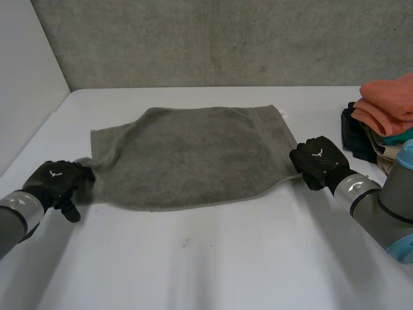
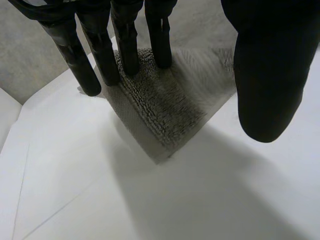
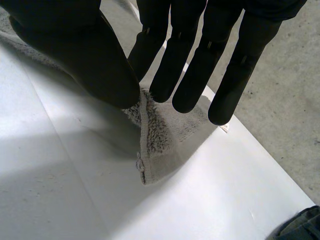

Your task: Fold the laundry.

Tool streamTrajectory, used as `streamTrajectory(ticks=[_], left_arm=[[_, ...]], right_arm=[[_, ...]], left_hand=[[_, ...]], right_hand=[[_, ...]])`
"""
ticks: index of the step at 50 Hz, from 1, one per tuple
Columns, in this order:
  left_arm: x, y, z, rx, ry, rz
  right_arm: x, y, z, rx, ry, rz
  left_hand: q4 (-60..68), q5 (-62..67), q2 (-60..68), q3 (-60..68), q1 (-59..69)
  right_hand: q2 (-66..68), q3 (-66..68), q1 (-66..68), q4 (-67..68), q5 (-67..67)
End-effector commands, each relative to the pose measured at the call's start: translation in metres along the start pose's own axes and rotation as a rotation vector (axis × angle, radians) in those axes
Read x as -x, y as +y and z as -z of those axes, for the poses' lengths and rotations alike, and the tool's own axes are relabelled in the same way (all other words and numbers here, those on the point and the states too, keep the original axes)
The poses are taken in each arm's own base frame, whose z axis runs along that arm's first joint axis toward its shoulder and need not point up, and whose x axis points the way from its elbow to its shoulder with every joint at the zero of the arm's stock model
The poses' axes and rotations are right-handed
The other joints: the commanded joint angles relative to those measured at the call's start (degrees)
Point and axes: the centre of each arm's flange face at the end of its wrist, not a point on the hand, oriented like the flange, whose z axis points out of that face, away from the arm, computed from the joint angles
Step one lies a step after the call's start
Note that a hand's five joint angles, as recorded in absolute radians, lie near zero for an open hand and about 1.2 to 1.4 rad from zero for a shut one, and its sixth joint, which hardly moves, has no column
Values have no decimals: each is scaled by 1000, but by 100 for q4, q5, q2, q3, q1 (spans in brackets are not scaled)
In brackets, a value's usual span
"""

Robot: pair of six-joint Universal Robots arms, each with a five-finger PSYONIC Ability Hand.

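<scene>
Lying where, the grey towel [image 1: 193, 155]? (A)

It is lying spread flat in the middle of the white desk [image 1: 213, 258], long side running across. (B)

What is the left hand [image 1: 57, 179] doing? (A)

It is sitting at the towel's near left corner. In the left wrist view its fingers [image 2: 127, 45] are reaching straight out over that corner. Touching or just above, I cannot tell. The thumb [image 2: 270, 75] is standing well apart, so it is gripping nothing. (B)

And the right hand [image 1: 319, 160]? (A)

It is resting at the near right corner. In its own wrist view the fingers are hanging straight and spread over the hemmed corner, and the thumb is pressing the hem against them. It is clamping the cloth. (B)

Anything else showing? (A)

A pile of folded clothes [image 1: 387, 106], orange on top, is sitting at the desk's right edge, beyond the right hand and apart from the towel. (B)
</scene>
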Motion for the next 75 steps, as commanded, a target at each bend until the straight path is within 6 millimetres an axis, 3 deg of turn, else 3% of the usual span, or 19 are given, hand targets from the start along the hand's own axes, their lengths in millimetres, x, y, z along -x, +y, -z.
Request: streamTrajectory(ticks=[1,11,30,45,66,71,75], left_arm=[[5,-3,-28,-23,1,-34],[6,-9,-61,-45,-16,-95],[11,-10,-103,-70,-27,-203],[11,-13,-122,-75,-13,-204],[9,-12,-133,-94,6,-189],[11,-20,-128,-100,-5,-189],[19,-39,-112,-101,-39,-171]], right_arm=[[0,3,1,8,-1,5],[0,9,-1,21,2,22],[-3,14,-3,34,6,22],[-8,17,-4,38,18,24],[-10,20,-6,43,22,22],[-10,19,-7,46,28,25],[-11,16,-7,42,33,33]], left_hand=[[114,137,15,20,13],[717,740,619,624,616],[1257,1280,1158,1163,1156],[1561,1583,1462,1467,1459],[3930,3953,3832,3837,3829],[5658,5681,5559,5564,5557],[5663,5686,5564,5569,5562]], right_hand=[[1223,1160,1468,1115,1162],[1223,1160,1468,1115,1162],[1223,1160,1468,1115,1162],[1223,1160,1468,1115,1162],[1223,1160,1468,1115,1162],[1223,1160,1468,1115,1162],[1223,1160,1468,1115,1162]])
